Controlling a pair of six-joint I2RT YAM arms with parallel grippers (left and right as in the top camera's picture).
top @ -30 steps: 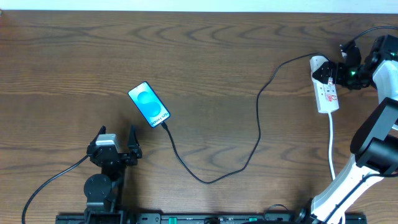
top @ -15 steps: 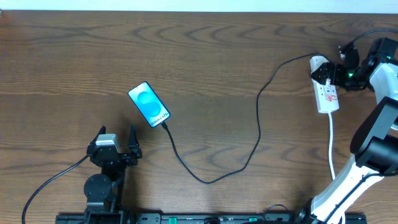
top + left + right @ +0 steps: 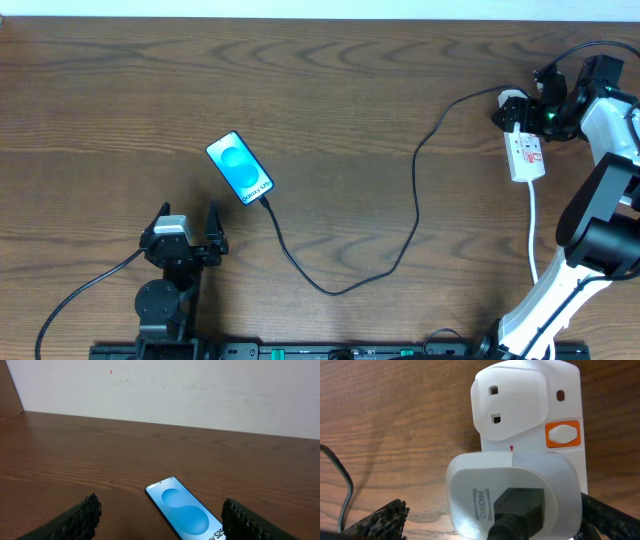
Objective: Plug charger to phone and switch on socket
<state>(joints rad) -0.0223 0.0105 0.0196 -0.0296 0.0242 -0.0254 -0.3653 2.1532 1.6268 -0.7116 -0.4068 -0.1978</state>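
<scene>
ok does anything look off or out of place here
Nothing stands out. The phone lies diagonally, screen lit; the charger cable loops loosely across the table from it to the white adapter, which is seated in the power strip. No damage or spill shows.

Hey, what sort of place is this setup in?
Likely a robotics lab bench: left arm and right arm at a wood-grain table, plain white wall behind, phone and socket laid out.
</scene>
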